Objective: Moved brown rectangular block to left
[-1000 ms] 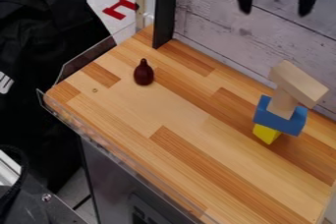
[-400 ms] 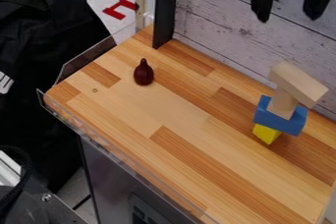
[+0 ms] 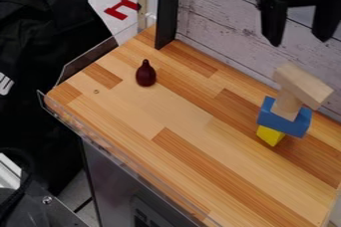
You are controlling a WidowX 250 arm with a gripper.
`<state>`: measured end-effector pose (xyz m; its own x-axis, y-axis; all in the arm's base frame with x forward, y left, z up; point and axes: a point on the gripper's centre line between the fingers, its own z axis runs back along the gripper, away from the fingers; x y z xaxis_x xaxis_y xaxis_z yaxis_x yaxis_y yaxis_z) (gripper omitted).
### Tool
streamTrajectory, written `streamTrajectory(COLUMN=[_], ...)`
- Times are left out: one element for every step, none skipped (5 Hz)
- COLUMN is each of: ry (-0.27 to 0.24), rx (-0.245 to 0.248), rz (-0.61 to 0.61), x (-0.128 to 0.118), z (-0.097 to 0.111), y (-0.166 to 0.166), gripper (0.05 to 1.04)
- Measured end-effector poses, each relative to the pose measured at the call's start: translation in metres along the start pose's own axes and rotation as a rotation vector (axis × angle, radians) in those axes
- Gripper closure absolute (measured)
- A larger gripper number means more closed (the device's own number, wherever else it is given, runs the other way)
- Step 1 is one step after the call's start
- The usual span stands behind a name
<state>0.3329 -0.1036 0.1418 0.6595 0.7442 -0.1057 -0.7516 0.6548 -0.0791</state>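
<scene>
two open fingers [image 3: 273, 27] above blocks [image 3: 301, 85]

Black gripper [image 3: 299, 41] at upper right, fingers apart, pointing downward.

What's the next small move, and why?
Probably lower the gripper slowly toward the top block, fingers open. It hangs above the block in view, fingers apart with nothing between them, and the block sits on a narrow upright piece, so a bump could topple it.

Rectangular block [image 3: 303, 85] (pale brown) lies atop a stack [image 3: 284, 118]
</scene>
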Motion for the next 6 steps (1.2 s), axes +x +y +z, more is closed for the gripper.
streamTrajectory(ry=[0.006,0.013,0.047,0.071,0.088,0.096], rx=[-0.001,-0.008,0.009,0.036,0.045,0.049], rz=[0.031,0.047,0.063,0.07,0.07,0.064], x=[-0.002,-0.007,-0.009,-0.009,-0.01,-0.011], z=[-0.006,-0.011,-0.03,-0.042,-0.049,-0.054], y=[0.001,-0.003,-0.003,-0.003,-0.002,-0.002], gripper=[0.083,0.083,0.083,0.083,0.083,0.126])
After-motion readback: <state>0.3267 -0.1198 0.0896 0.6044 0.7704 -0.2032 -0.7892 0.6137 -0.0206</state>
